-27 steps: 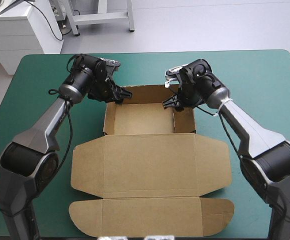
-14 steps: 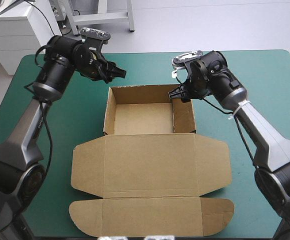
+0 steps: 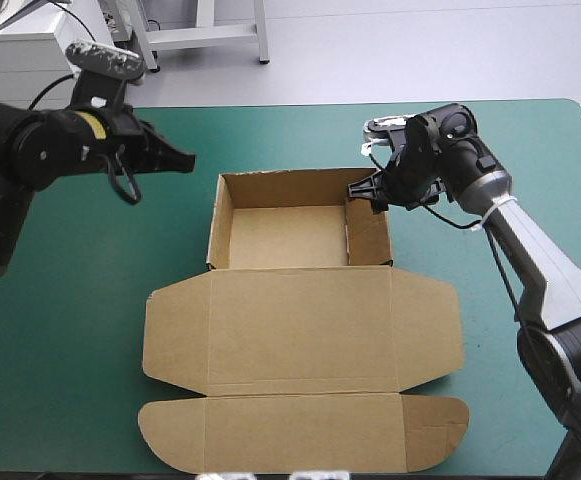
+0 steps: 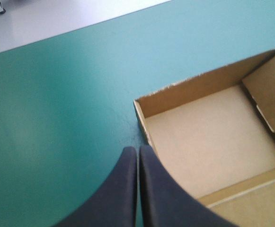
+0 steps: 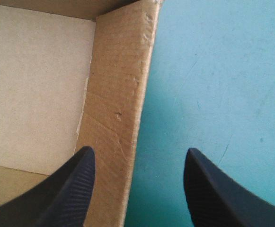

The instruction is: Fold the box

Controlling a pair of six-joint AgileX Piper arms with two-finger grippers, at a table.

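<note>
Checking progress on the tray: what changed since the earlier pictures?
The left claw drew back leftward from the box's far-left corner and is shut, clear of it. The right claw stays open astride the right wall. The box has not moved.

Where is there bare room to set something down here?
The teal-green table cover lies bare left of the brown cardboard box, up to the table's edge, and beyond its raised tray. Crowded: the middle and near side, under the flat lid, and the tray's right wall, which the open black-fingered right hand straddles.
</note>
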